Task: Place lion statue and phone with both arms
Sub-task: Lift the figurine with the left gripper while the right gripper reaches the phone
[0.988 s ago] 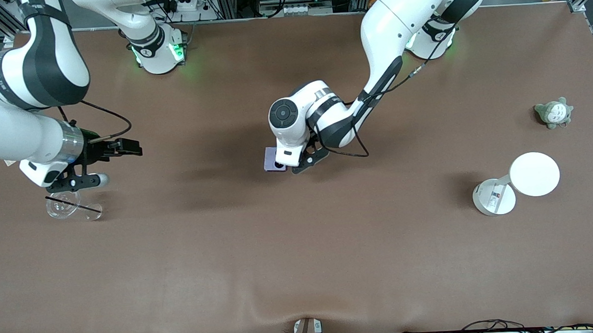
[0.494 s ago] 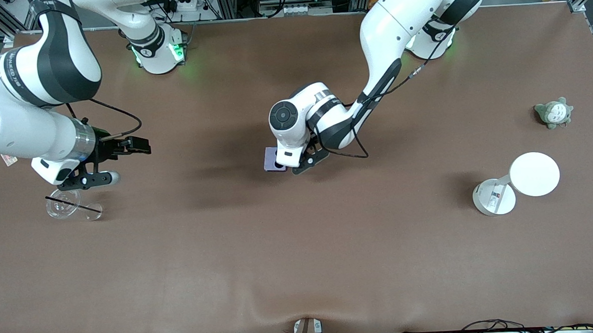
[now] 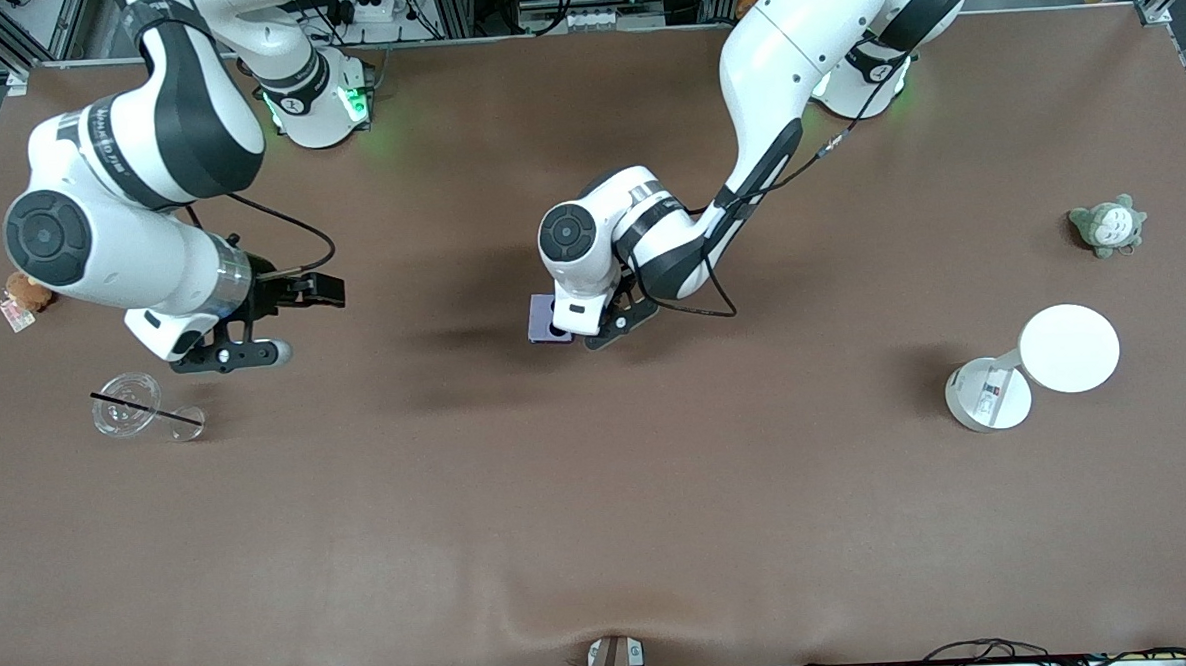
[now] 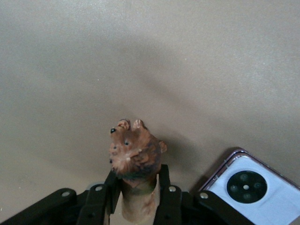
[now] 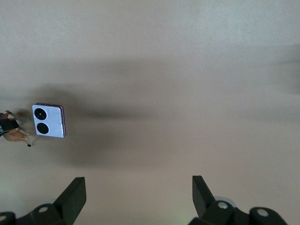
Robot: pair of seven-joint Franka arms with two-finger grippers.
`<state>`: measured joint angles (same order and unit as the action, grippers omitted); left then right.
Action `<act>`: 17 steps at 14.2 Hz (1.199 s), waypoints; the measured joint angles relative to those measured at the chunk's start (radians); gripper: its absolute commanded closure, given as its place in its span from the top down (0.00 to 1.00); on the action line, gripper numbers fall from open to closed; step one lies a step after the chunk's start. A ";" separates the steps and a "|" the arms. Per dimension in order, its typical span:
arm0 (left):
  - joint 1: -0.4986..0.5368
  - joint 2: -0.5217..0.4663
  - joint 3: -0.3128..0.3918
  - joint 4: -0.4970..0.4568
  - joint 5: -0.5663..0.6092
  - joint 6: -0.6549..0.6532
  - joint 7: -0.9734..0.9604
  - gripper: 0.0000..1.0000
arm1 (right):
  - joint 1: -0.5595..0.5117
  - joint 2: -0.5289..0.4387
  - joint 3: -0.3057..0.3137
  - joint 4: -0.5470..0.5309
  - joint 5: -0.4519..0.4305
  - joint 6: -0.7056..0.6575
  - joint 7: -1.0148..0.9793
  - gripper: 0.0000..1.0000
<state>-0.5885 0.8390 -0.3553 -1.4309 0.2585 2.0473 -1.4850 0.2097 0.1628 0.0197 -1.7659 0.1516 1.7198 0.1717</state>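
Observation:
In the left wrist view the lion statue (image 4: 136, 154), small and orange-brown with a darker mane, sticks out head first from my left gripper (image 4: 137, 180), which is shut on its body. The pale lavender phone (image 4: 253, 187) lies flat on the table right beside it, lenses up. From the front camera the left hand (image 3: 593, 325) hides the lion, and the phone (image 3: 548, 321) shows at its edge near the table's middle. My right gripper (image 3: 239, 353) hangs open and empty over the right arm's end of the table. Its wrist view shows the phone (image 5: 48, 120) and lion (image 5: 16, 133) far off.
A clear glass with a black straw (image 3: 126, 408) lies near the right gripper, nearer the front camera. A brown plush with a tag (image 3: 23, 293) sits at the table edge there. At the left arm's end are a grey-green plush (image 3: 1109, 225) and a white round stand (image 3: 1035, 364).
The left gripper's fingers have closed on the lion statue. The right arm has swung away from the glass toward the table's middle, uncovering the brown plush.

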 measured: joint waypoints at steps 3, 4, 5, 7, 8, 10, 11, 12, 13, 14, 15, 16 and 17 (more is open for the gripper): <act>0.012 -0.001 0.003 0.016 0.005 0.000 0.000 0.00 | 0.013 0.001 0.000 -0.004 0.000 0.034 0.023 1.00; 0.025 -0.005 0.004 0.022 0.009 -0.002 0.005 0.00 | 0.027 0.003 0.000 -0.008 0.001 0.056 0.045 1.00; 0.043 -0.013 0.005 0.028 0.011 -0.016 0.014 0.00 | 0.045 0.008 0.001 -0.013 0.001 0.077 0.070 1.00; 0.094 -0.034 0.008 0.030 0.023 -0.081 0.041 0.00 | 0.088 0.042 0.002 -0.025 0.001 0.141 0.134 1.00; 0.126 -0.041 0.008 0.030 0.038 -0.107 0.064 0.00 | 0.107 0.071 0.002 -0.032 0.001 0.187 0.160 1.00; 0.191 -0.062 0.008 0.031 0.060 -0.159 0.124 0.00 | 0.153 0.146 0.003 -0.037 0.001 0.270 0.207 1.00; 0.224 -0.079 0.008 0.031 0.065 -0.188 0.167 0.00 | 0.181 0.176 0.003 -0.036 0.001 0.295 0.235 1.00; 0.258 -0.099 0.007 0.030 0.066 -0.213 0.219 0.00 | 0.211 0.196 0.003 -0.035 0.001 0.312 0.270 1.00; 0.292 -0.122 0.006 0.021 0.066 -0.228 0.274 0.00 | 0.240 0.208 0.004 -0.034 0.001 0.333 0.305 1.00; 0.326 -0.145 0.005 0.005 0.067 -0.237 0.324 0.00 | 0.269 0.220 0.004 -0.034 0.001 0.361 0.331 1.00; 0.355 -0.164 0.005 -0.016 0.067 -0.239 0.365 0.00 | 0.300 0.235 0.005 -0.034 0.001 0.393 0.348 1.00; 0.383 -0.178 0.004 -0.037 0.068 -0.237 0.409 0.00 | 0.329 0.254 0.005 -0.034 0.001 0.429 0.366 1.00; 0.411 -0.185 0.004 -0.053 0.068 -0.229 0.455 0.00 | 0.356 0.277 0.005 -0.035 0.001 0.468 0.379 1.00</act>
<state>-0.1772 0.6543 -0.3509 -1.4837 0.3264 1.8181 -1.0300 0.5656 0.4398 0.0247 -1.8006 0.1526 2.1878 0.5503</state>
